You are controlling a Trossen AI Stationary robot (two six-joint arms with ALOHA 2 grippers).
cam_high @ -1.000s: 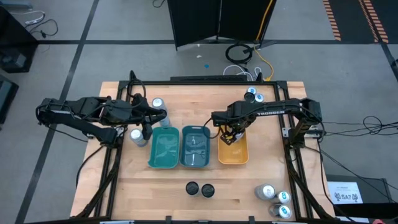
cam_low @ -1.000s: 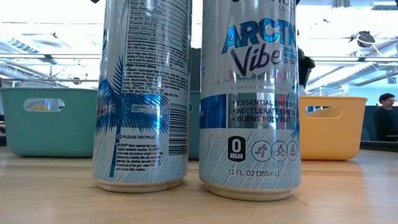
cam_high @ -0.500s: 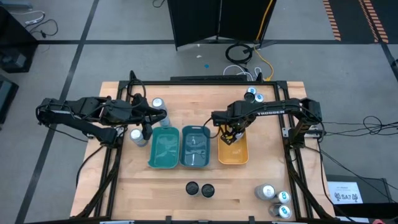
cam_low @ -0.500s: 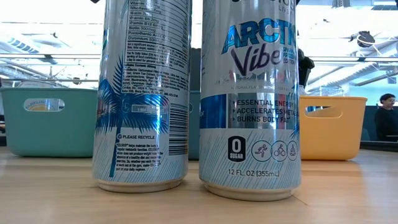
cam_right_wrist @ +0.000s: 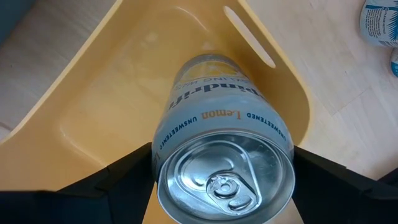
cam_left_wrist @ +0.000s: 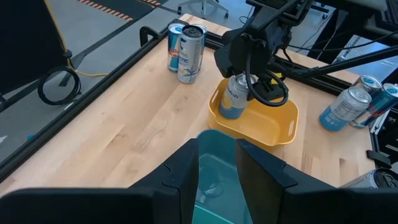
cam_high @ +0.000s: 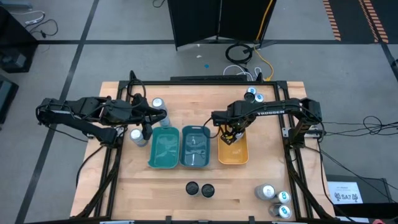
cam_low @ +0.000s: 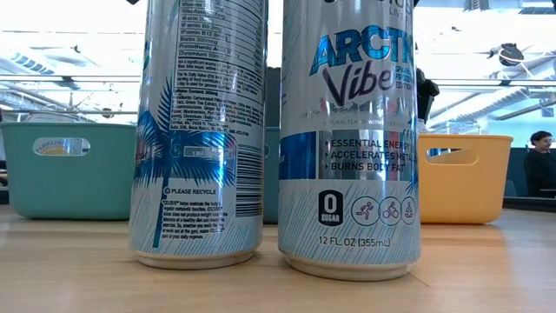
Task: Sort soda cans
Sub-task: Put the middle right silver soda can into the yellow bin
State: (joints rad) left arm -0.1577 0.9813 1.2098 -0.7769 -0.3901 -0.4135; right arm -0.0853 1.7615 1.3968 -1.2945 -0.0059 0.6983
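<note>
My right gripper (cam_high: 229,135) points down over the far end of the orange tray (cam_high: 234,157), shut on a silver and yellow lemon soda can (cam_left_wrist: 235,99). That can sits a little tilted, with its lower end inside the tray. My left gripper (cam_high: 161,118) is partly open and holds nothing, hovering above the far left corner of the teal tray (cam_high: 163,150). One loose soda can (cam_high: 157,103) stands just beyond it and another (cam_high: 138,137) stands to its left. A second, bluer tray (cam_high: 194,149) lies between the teal and orange ones. My right gripper holds the lemon can by its side wall just below the top rim (cam_right_wrist: 163,155). One finger (cam_right_wrist: 124,174) is on each side, and both come from above, pointing down. The can's pull-tab top (cam_right_wrist: 224,180) faces the wrist. I cannot tell whether its base rests on the tray floor.
Two dark-topped cans (cam_high: 191,188) (cam_high: 208,190) stand at the near edge, filling the low view. Three cans (cam_high: 266,191) (cam_high: 283,196) (cam_high: 281,210) stand near the right corner and three (cam_high: 251,92) (cam_high: 259,98) at the far edge. Bare wood lies in front of the trays.
</note>
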